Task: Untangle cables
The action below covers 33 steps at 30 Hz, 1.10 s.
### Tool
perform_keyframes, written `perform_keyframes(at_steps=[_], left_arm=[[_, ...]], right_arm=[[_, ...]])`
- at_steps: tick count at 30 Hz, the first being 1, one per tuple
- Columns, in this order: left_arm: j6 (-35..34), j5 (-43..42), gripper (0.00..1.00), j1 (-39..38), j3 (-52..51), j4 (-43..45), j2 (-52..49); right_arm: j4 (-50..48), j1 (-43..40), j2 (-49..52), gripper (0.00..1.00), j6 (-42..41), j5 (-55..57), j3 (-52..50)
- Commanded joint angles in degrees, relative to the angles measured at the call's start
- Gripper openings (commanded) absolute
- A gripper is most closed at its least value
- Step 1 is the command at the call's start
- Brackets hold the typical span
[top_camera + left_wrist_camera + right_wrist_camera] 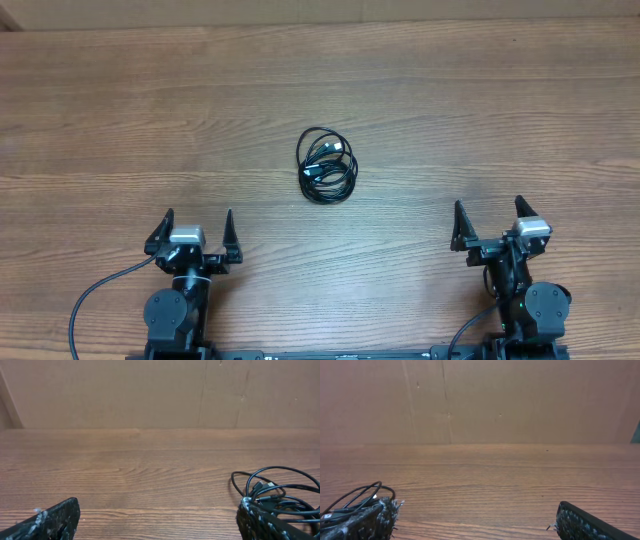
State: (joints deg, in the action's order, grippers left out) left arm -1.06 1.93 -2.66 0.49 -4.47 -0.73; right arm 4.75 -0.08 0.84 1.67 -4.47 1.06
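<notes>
The cables point(326, 166) lie wound together as one small black coil on the wooden table, a little above its middle. The coil also shows at the right edge of the left wrist view point(277, 491) and at the lower left of the right wrist view point(355, 500), partly behind a fingertip in each. My left gripper point(194, 229) is open and empty near the front left, well short of the coil. My right gripper point(489, 225) is open and empty near the front right, also away from the coil.
A brown cardboard wall point(150, 390) stands along the table's far edge. A thicker black arm wire point(95, 295) loops at the front left beside the left arm base.
</notes>
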Motion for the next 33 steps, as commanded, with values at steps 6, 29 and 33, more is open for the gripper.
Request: perform_keyframes(at_steps=[6,29,33], left_arm=[[0.9,-0.46,1.0,-0.37,-0.22,0.09,0.48],[-8.37,-21.29,1.0,-0.26,20.06,11.41,-3.17],[2.25,-17.53,1.0,-0.26,41.72,-17.25,-17.2]], right_arm=[[-0.81,-0.26,-0.63,1.0,-0.11,0.37,-0.57],[-10.12,-4.07,1.86,1.0,-19.76,-29.75,16.76],[12.02,-6.21,12.61,1.0,-10.82,-28.61,32.24]])
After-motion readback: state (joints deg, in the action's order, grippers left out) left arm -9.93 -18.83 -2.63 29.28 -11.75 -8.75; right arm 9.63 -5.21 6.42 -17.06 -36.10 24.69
